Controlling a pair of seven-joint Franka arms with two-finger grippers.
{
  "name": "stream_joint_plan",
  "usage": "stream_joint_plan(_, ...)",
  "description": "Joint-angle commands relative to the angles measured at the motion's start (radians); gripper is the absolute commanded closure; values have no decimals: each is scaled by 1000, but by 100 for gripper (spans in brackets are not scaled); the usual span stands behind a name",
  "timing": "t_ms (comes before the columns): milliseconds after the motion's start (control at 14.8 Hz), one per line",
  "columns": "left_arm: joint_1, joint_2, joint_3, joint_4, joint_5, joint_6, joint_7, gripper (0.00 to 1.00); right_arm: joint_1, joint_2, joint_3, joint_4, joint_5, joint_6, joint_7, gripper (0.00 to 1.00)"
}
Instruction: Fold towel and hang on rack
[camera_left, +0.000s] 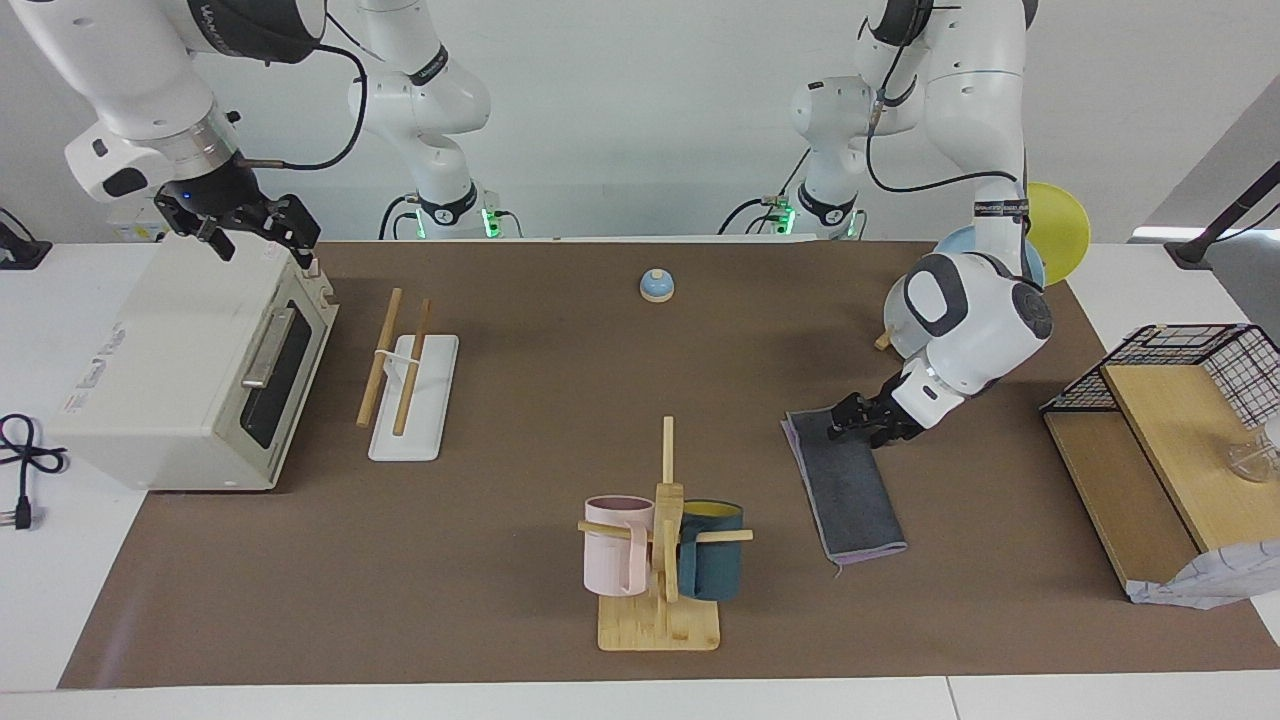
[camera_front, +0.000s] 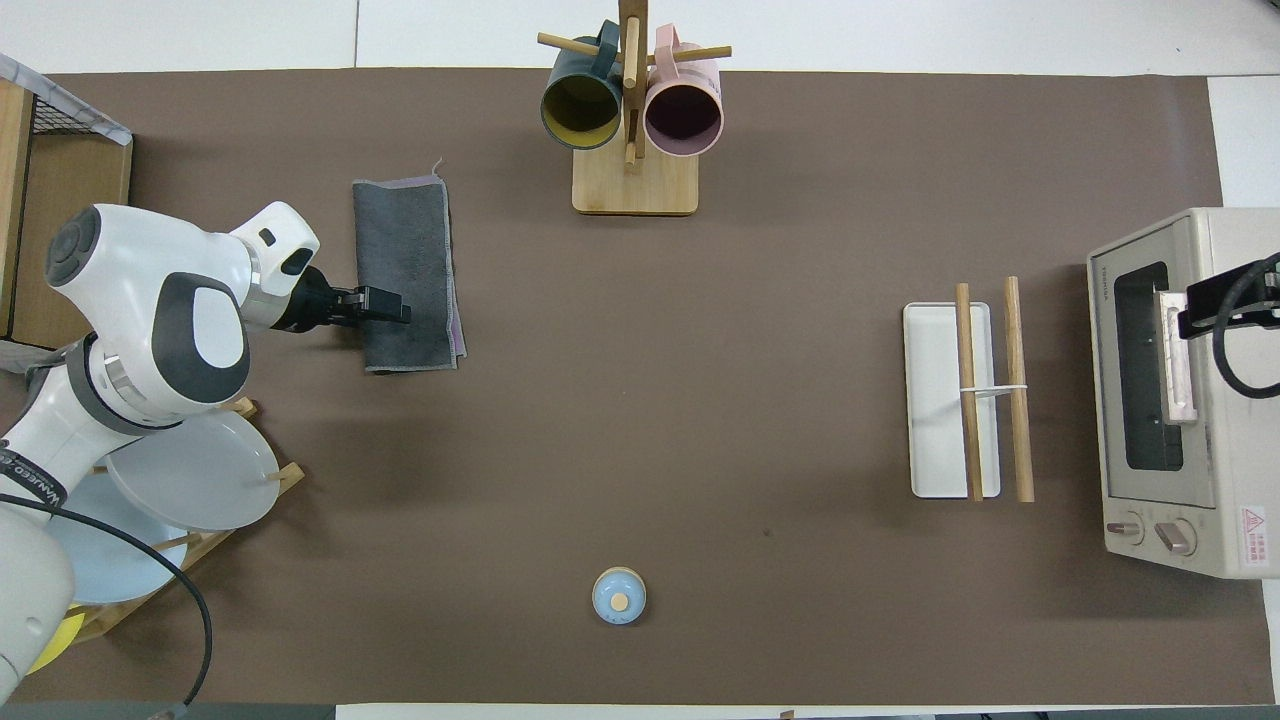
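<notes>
The towel (camera_left: 855, 495) (camera_front: 405, 250) lies folded into a long strip on the brown mat, dark grey face up with a thin purple edge showing. My left gripper (camera_left: 852, 424) (camera_front: 393, 305) comes in low, pointing steeply down at the towel's long edge, close to the end nearer the robots, its tip over the cloth. The rack (camera_left: 398, 365) (camera_front: 985, 400), two slanted wooden rods on a white base, stands toward the right arm's end with nothing on it. My right gripper (camera_left: 255, 232) (camera_front: 1225, 305) waits open above the toaster oven.
A wooden peg stand with two mugs (camera_left: 662, 560) stands farther from the robots, beside the towel. A blue bell (camera_left: 656, 285), a plate stand with plates (camera_front: 190, 470), the toaster oven (camera_left: 190, 365) and a wire-and-wood shelf (camera_left: 1165, 440) ring the mat.
</notes>
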Motion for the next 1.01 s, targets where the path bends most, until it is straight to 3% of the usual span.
stream_joint_plan(0, 2, 0, -4, -24, -26, 33, 17, 21, -6, -7, 1, -6, -2, -9, -19, 0)
stream_joint_plan(135, -2, 4, -4, -24, -26, 36, 17, 29, -10, -7, 0, -6, -2, -17, -22, 0)
stream_joint_plan(270, -1, 4, -3, -26, -26, 33, 17, 43, -3, -7, 0, -6, -2, -18, -27, 0)
stream_joint_plan(472, 4, 4, -3, -26, -26, 30, 16, 74, 2, -20, 5, -30, -2, -18, -31, 0)
stream_joint_plan(674, 7, 5, -1, -24, -26, 28, 14, 98, 6, -20, 8, -32, 1, -17, -71, 0)
stream_joint_plan(944, 10, 4, -3, -12, -28, 12, 7, 100, -3, -22, 6, -42, 59, -12, -71, 0)
